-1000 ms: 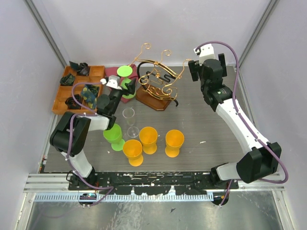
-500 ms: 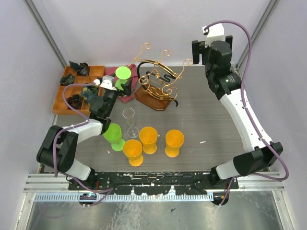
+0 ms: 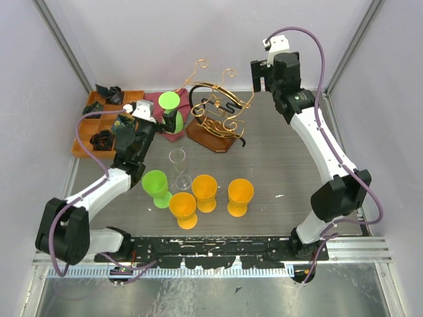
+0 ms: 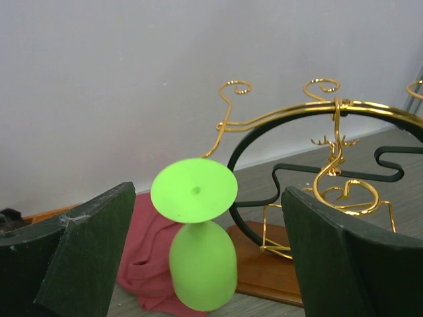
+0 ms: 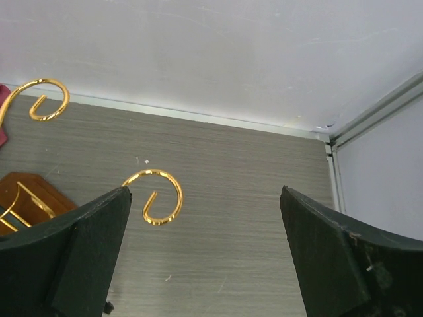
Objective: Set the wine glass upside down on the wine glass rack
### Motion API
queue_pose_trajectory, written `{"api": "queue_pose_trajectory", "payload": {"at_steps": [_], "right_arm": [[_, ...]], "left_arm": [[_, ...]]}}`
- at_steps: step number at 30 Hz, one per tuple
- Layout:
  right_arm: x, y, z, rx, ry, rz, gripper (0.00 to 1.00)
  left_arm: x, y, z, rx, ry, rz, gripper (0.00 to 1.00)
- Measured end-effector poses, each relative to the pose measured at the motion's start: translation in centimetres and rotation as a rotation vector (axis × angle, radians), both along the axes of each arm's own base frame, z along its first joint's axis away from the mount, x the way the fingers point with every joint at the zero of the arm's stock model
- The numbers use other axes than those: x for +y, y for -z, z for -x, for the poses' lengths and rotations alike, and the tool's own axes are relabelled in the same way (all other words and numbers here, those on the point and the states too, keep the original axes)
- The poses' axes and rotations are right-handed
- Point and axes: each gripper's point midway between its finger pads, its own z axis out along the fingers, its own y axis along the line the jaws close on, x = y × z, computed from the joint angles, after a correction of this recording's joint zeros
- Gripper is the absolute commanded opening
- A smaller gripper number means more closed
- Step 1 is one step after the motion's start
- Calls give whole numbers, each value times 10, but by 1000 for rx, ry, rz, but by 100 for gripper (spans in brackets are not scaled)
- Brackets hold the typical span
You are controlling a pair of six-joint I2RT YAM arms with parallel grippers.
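Note:
A clear wine glass (image 3: pixel 178 165) stands upright on the table in front of the wine glass rack (image 3: pixel 218 112), a gold wire stand on a brown base. A green goblet (image 3: pixel 172 111) hangs upside down from the rack's left end, above a red cloth (image 3: pixel 156 99). My left gripper (image 3: pixel 157 120) is open and empty, just left of it. In the left wrist view, the goblet (image 4: pixel 198 251) sits ahead between the fingers (image 4: pixel 79 251), apart from them, with the rack (image 4: pixel 317 132) behind. My right gripper (image 3: pixel 259 78) is open and empty, raised right of the rack, above a gold curl (image 5: pixel 158 198).
An upright green goblet (image 3: pixel 156 185) and three orange goblets (image 3: pixel 205 191) stand near the clear glass. A compartmented wooden tray (image 3: pixel 89 129) with dark items sits at the back left. The enclosure walls lie close behind the rack and at both sides.
My right gripper rose and swung back and left, to the rack's right end. My left arm stretched out, its gripper shifting slightly left beside the upside-down green goblet. The glasses have not moved.

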Motion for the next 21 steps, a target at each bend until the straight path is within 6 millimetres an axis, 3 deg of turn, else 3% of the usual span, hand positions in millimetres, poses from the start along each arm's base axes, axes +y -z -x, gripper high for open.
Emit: {"api": "queue_pose_trajectory", "payload": {"at_steps": [5,12,21], "right_arm": [[6,13,-29,21,-9,-17,100],[19,24,-52,76,-29,-54,100],[17,55,-34,241,-14,-50,100]], "left_arm": [[10,-33,13,-37,-25,-23,98],[16,-36,22,10,-39,-62,98],[25,-35,27,45,-68,-109,98]]}}
